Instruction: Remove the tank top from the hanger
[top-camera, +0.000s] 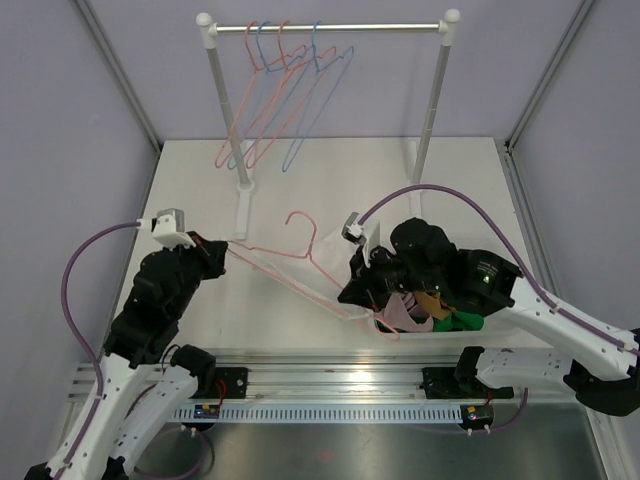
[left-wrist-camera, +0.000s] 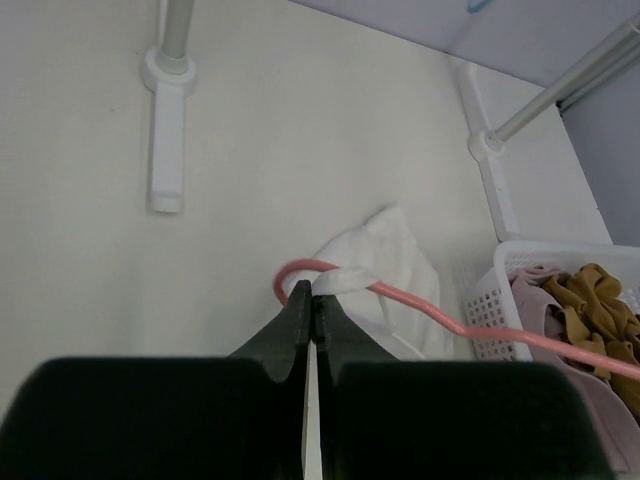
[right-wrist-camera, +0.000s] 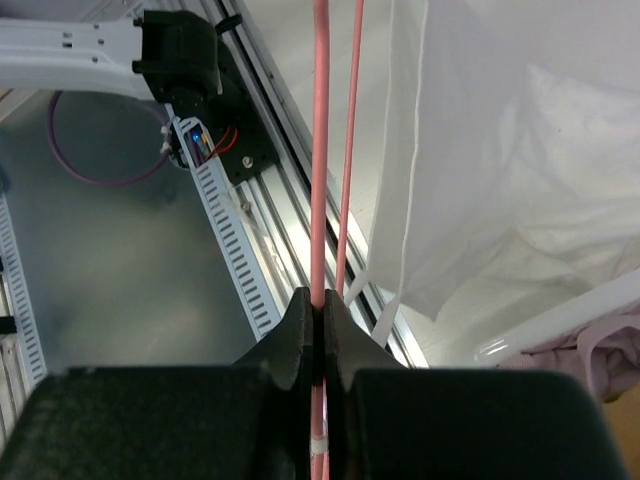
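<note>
The pink hanger (top-camera: 285, 256) is held well above the table between both arms, its hook (top-camera: 301, 222) pointing to the back. The white tank top (left-wrist-camera: 392, 262) hangs from it, thin and hard to see from above. My left gripper (left-wrist-camera: 312, 298) is shut at the hanger's left end (left-wrist-camera: 300, 270), pinching the tank top's strap (left-wrist-camera: 352, 280) where it loops over the wire. My right gripper (right-wrist-camera: 318, 305) is shut on the hanger's wire (right-wrist-camera: 320, 150) at its right end, with the tank top (right-wrist-camera: 510, 170) draped just to its left. In the top view, the left gripper (top-camera: 224, 250) and right gripper (top-camera: 352, 292) hold opposite ends.
A clothes rack (top-camera: 330, 28) with several pink and blue hangers (top-camera: 285, 90) stands at the back, its feet (top-camera: 243, 200) on the table. A white basket (left-wrist-camera: 490, 305) of clothes (top-camera: 432, 312) sits under the right arm. The metal rail (right-wrist-camera: 255, 200) runs along the near edge.
</note>
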